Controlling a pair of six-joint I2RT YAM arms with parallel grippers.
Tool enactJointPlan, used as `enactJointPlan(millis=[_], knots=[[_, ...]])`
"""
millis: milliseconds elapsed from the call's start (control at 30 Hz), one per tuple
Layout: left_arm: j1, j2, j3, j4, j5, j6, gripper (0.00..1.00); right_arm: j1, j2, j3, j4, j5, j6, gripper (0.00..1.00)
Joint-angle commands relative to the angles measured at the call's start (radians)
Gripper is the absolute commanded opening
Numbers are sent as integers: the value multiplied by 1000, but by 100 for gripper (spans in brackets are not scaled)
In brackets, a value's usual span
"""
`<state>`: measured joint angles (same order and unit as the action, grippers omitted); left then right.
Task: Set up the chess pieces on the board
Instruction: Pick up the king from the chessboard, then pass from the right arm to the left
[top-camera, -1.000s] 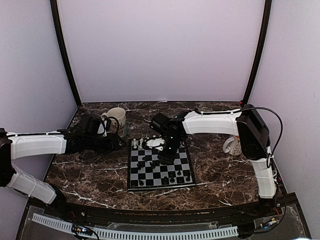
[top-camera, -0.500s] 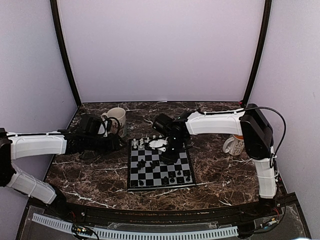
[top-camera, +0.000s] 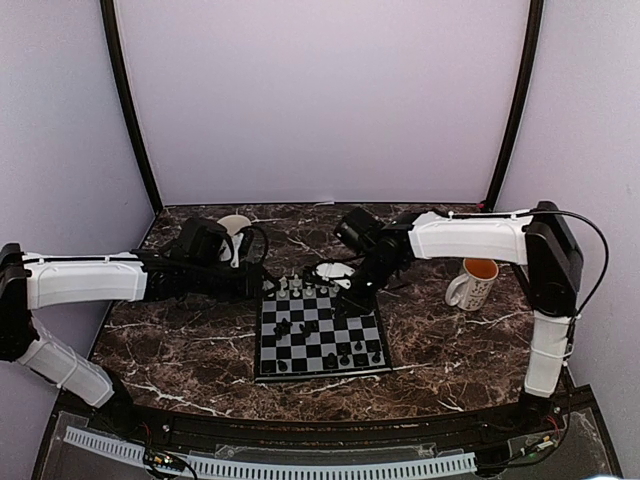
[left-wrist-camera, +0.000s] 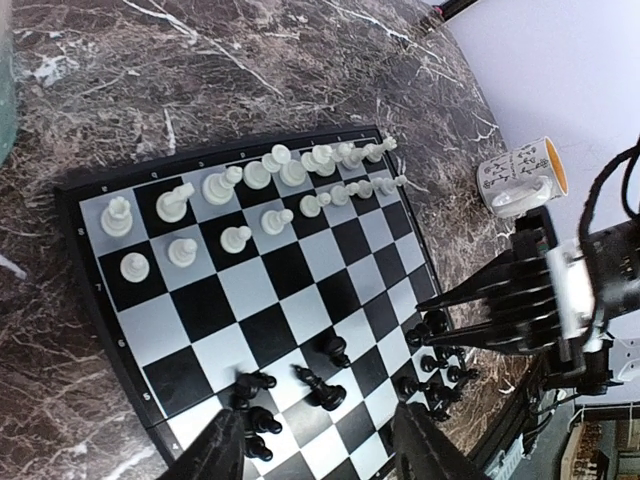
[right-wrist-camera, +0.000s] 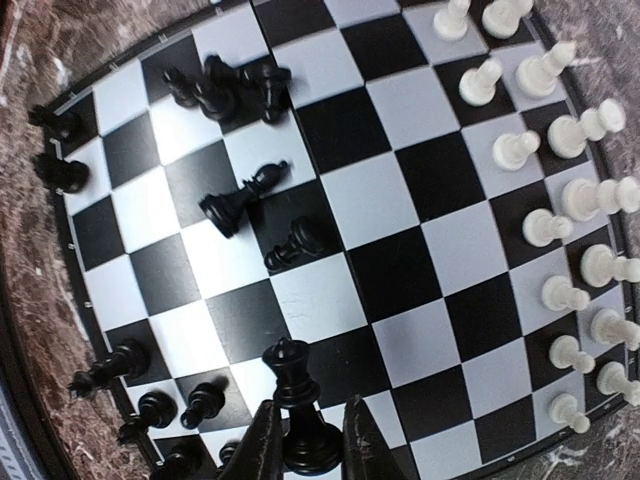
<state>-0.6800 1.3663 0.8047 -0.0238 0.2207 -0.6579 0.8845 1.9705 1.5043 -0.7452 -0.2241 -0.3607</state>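
The board (top-camera: 372, 330) lies mid-table, also in the left wrist view (left-wrist-camera: 250, 290) and the right wrist view (right-wrist-camera: 400, 170). White chess pieces (top-camera: 305, 290) stand in two rows along its far edge (left-wrist-camera: 270, 180) (right-wrist-camera: 570, 200). Several black chess pieces (top-camera: 345, 355) stand on the near rows; a few more (left-wrist-camera: 330, 385) (right-wrist-camera: 240, 200) lie or stand mid-board. My right gripper (right-wrist-camera: 305, 445) is shut on a black queen (right-wrist-camera: 298, 385), above the board's right side (top-camera: 352, 296). My left gripper (left-wrist-camera: 320, 445) is open and empty, over the board's far left corner (top-camera: 262, 284).
A white mug with an orange inside (top-camera: 474, 282) stands right of the board and shows in the left wrist view (left-wrist-camera: 522, 176). Another white mug (top-camera: 235, 228) stands at the back left, partly behind my left arm. Dark marble tabletop (top-camera: 180, 350) surrounds the board.
My right gripper has moved back and to the right over the board, holding the black queen. My left arm has reached rightward to the board's far left corner.
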Motion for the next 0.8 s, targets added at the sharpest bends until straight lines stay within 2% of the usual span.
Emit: enactJointPlan(millis=[0, 300, 600, 767], knots=[[-21, 42, 53, 25, 40, -8, 51, -42, -106, -56, 117, -173, -17, 12], [-66, 150, 77, 289, 224, -75, 45, -71, -144, -106, 147, -273, -4, 13], [-121, 304, 161, 343, 297, -150, 45, -74, -152, -99, 144, -284, -6, 13], [-124, 336, 157, 415, 320, -193, 41, -76, -166, -98, 147, -288, -2, 13]])
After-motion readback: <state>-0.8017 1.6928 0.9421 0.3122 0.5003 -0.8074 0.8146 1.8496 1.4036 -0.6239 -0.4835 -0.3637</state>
